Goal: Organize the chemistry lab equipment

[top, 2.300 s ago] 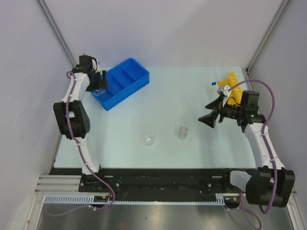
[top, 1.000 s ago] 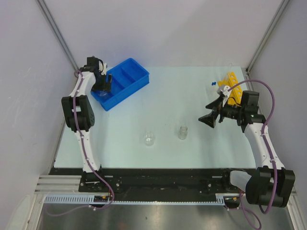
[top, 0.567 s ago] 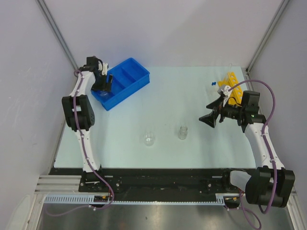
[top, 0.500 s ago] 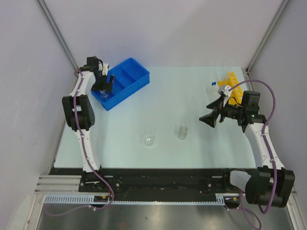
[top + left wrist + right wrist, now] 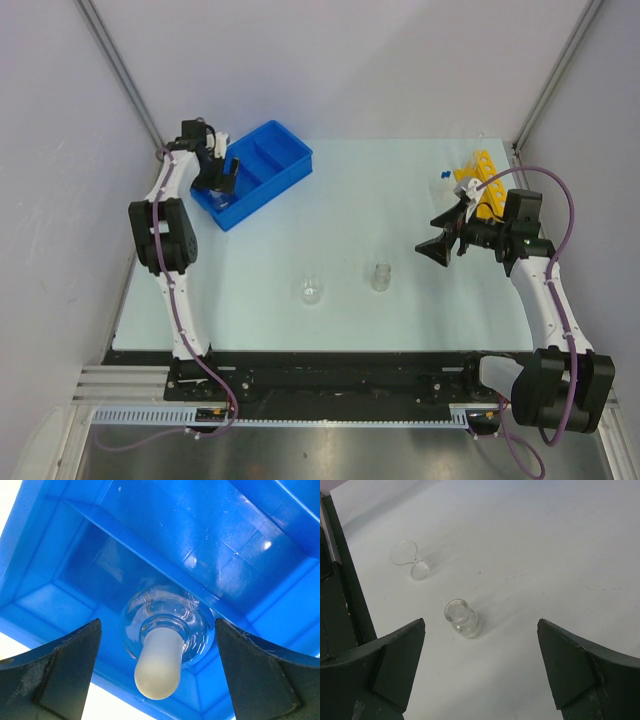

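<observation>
— Starting nearest your bases, you have the beaker and the vial out on the table, apart from each other.

— Just past them hangs your right gripper, fingers spread wide with nothing between them. The vial lies ahead of it, off to its left and a little toward you.

— Your right wrist camera agrees. The vial sits between the two fingers, low and left of the midline, with the beaker further along much the same line. The vial looks upright, so its long axis runs vertically. A sideways pinch across its body is probably what you need.

— Your right arm is far the nearer one. Behind it stands the rack, with the blue-capped tubes just beside it.

— Farthest off, your left gripper hovers over the end compartment of the tray. It is spread open too. A flask lies in that compartment between the fingers and touches neither. Its frosted neck points up toward the wrist camera.
</observation>
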Action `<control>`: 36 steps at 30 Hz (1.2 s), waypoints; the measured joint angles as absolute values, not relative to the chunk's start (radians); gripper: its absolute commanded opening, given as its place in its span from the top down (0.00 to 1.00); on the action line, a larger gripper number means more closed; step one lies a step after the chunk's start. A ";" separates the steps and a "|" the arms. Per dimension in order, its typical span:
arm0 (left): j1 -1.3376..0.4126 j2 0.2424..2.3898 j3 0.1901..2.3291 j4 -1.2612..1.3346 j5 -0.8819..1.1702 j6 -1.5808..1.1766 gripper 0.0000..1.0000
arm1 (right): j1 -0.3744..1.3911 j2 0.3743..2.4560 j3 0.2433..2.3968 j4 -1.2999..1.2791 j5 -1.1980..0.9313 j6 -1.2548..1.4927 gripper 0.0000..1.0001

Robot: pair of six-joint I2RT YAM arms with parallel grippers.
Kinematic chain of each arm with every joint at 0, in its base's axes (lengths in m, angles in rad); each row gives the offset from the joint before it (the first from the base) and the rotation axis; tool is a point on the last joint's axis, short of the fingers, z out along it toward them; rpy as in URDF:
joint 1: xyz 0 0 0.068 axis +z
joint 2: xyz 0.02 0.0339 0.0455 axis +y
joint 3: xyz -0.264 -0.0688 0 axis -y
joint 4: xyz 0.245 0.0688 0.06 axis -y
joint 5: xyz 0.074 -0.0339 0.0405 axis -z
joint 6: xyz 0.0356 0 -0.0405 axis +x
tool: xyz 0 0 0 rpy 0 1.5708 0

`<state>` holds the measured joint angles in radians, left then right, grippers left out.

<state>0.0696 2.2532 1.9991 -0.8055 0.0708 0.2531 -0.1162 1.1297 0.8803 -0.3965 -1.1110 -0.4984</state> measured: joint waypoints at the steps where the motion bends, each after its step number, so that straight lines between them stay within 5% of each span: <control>1: 0.070 2.249 1.993 -0.799 0.070 0.252 0.00 | -0.116 1.130 0.880 -0.397 -1.111 -0.498 0.00; 17: 0.066 2.023 1.812 -0.637 0.113 0.199 0.00 | -0.120 1.130 0.880 -0.397 -1.111 -0.499 0.00; 36: 0.136 0.968 0.875 -0.015 0.257 -0.107 0.00 | -0.215 1.113 0.880 -0.467 -1.197 -0.607 0.00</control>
